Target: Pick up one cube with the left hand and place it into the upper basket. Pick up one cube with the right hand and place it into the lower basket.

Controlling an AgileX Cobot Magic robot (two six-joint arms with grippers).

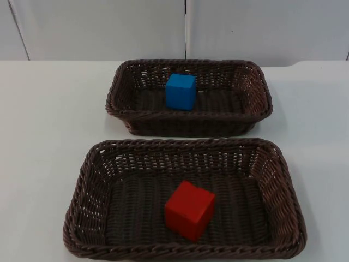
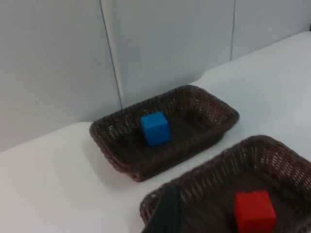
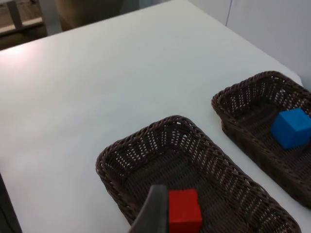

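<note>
A white table (image 1: 49, 136) holds two dark brown woven baskets, one behind the other, in front of a grey wall (image 1: 109, 27). The upper basket (image 1: 117, 90), nearer the wall, contains a blue cube (image 1: 180, 91) resting on its floor, close to the middle and toward the back rim. The lower basket (image 1: 82, 180), nearer the camera, contains a red cube (image 1: 189, 210) sitting on its floor a little right of centre, turned at a slight angle. The two baskets stand just apart, not touching.

From the left wrist, a single dark fingertip of the left gripper (image 2: 165, 213) hangs above the back left corner of the lower basket, with both cubes ahead of it. From the right wrist, one grey fingertip of the right gripper (image 3: 153, 211) hangs just beside the red cube. Whether either gripper is spread or closed cannot be told; neither holds anything that can be seen.

Judging by how things lie, both placements look finished: each basket has its cube, and no cube is left on the table
</note>
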